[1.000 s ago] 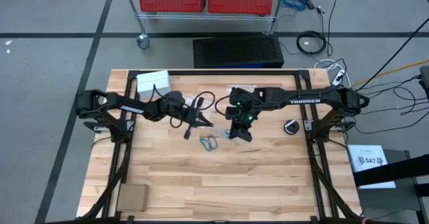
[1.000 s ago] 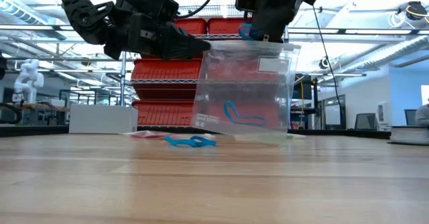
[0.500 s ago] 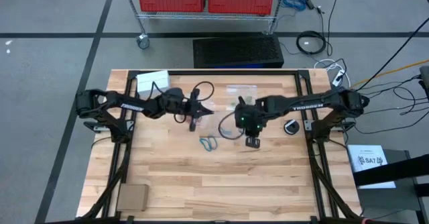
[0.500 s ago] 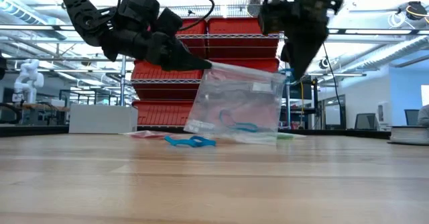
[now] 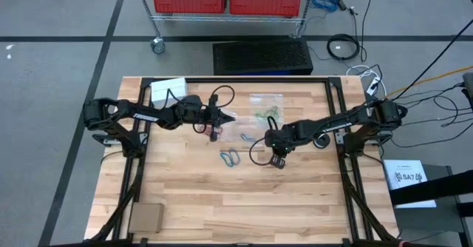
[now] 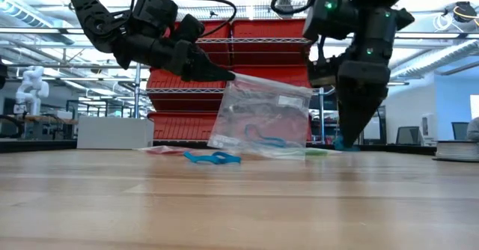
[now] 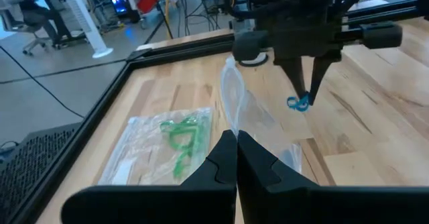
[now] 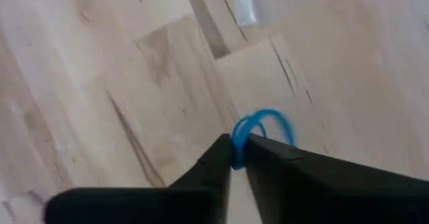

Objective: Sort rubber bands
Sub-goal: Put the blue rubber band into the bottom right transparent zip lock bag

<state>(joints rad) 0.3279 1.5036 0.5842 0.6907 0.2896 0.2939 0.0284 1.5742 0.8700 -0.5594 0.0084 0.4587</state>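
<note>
Between the two arms, the sorting looks partly done. The left jaws (image 7: 236, 158), pressed together, pinch the top edge of a clear bag (image 6: 262, 119) that hangs tilted with a blue band (image 6: 263, 139) already inside. The right jaws (image 8: 239, 158) are nearly closed on a blue rubber band (image 8: 263, 131), tips pointing down close to the table (image 5: 222, 195); whether they are lifting or setting it down I cannot tell. Just beside the left jaws' bag lie more loose blue bands (image 5: 232, 158), not yet bagged, and beyond the left jaws a flat bag holds green bands (image 7: 184, 133) (that colour seems finished). Something red (image 6: 161, 150) also lies behind the blue pair. Room is generous: bare wood spreads well clear on the near side of both jaws, and the black frame rails (image 5: 347, 169) stand well apart.
</note>
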